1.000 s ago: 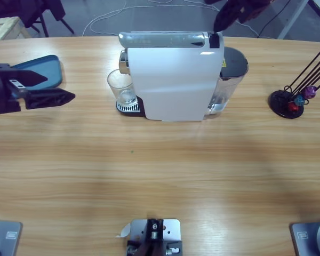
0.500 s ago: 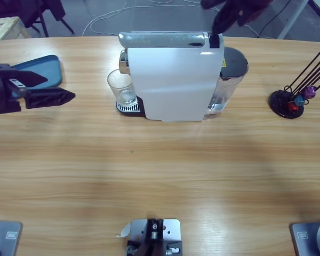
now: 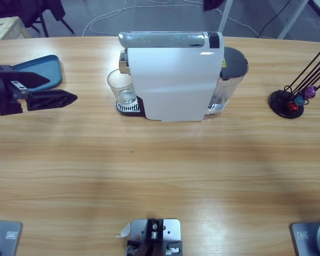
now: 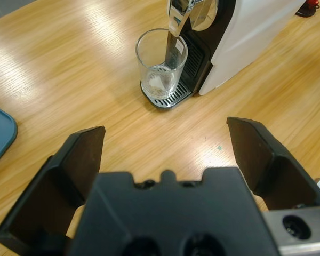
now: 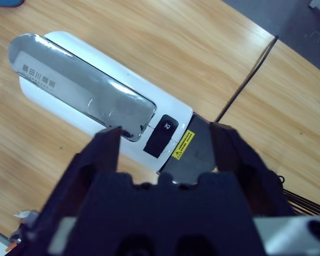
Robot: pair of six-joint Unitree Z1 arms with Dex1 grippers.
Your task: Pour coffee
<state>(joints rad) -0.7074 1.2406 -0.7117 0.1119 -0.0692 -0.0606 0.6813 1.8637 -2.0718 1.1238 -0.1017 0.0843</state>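
Observation:
A white coffee machine [image 3: 173, 74] with a silver lid [image 5: 85, 85] stands at the table's back middle. A clear glass [image 4: 161, 64] sits on its drip grille [image 4: 173, 96] under the spout [image 4: 181, 10], and shows no dark liquid. My left gripper [image 3: 61, 88] hovers open to the left of the glass, well apart from it, jaws pointing at it [image 4: 165, 154]. My right gripper [image 5: 168, 146] is open high above the machine's top, over the black button [image 5: 162, 133] and yellow label [image 5: 182, 144]. In the high view only a dark tip of the right arm [image 3: 213, 4] shows at the top edge.
A blue tray [image 3: 40, 69] lies at the back left, behind my left gripper. A black capsule stand [image 3: 290, 101] with thin rods and coloured capsules is at the right. The machine's water tank [image 3: 229, 80] sticks out on its right side.
The right gripper has lifted away from the machine's back right corner and nearly left the high view. The left gripper has barely moved.

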